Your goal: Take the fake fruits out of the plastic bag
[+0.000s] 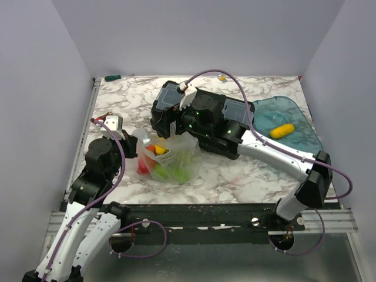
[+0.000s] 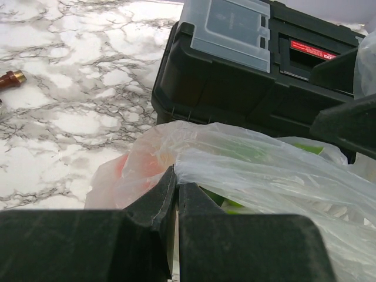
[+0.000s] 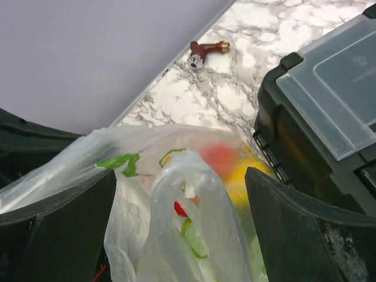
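The plastic bag (image 1: pixel 169 157) lies in front of the black toolbox (image 1: pixel 194 114). Red, yellow and green fake fruits (image 1: pixel 157 150) show through its film. My left gripper (image 1: pixel 138 150) is shut on the bag's left edge; in the left wrist view the jaws (image 2: pixel 175 177) pinch the film of the bag (image 2: pixel 264 170). My right gripper (image 1: pixel 183 127) is open over the bag's right side. In the right wrist view a bunched bag handle (image 3: pixel 188 194) stands between the open fingers (image 3: pixel 181 176), apart from both. One yellow fruit (image 1: pixel 282 130) lies in the blue tray (image 1: pixel 299 144).
The toolbox stands right behind the bag, close to both grippers. A small brown and brass fitting (image 3: pixel 205 51) lies on the marble near the left wall and shows in the left wrist view (image 2: pixel 9 79). A green item (image 1: pixel 113 77) and a small yellow item (image 1: pixel 221 77) lie at the back edge.
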Controlling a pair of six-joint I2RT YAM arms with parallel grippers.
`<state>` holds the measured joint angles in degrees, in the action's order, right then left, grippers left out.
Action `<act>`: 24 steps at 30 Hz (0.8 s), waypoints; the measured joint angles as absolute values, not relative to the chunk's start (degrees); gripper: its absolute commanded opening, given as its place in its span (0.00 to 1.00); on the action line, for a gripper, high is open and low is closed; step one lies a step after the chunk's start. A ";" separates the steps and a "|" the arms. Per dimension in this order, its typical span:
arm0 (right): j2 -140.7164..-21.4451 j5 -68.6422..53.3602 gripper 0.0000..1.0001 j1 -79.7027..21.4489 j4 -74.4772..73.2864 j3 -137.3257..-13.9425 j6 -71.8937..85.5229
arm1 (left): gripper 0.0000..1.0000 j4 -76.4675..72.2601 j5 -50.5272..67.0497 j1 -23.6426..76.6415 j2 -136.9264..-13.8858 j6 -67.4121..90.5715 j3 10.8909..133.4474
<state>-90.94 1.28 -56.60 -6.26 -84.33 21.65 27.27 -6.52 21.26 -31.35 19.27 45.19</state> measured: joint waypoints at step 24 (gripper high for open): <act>-68.77 -12.32 0.23 -62.11 3.49 -44.84 41.60 | 0.00 27.64 -8.14 21.04 -36.71 19.27 45.67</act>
<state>-68.77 -12.32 -62.11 3.49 -44.84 41.60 27.64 -8.14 21.04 -36.71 19.27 45.67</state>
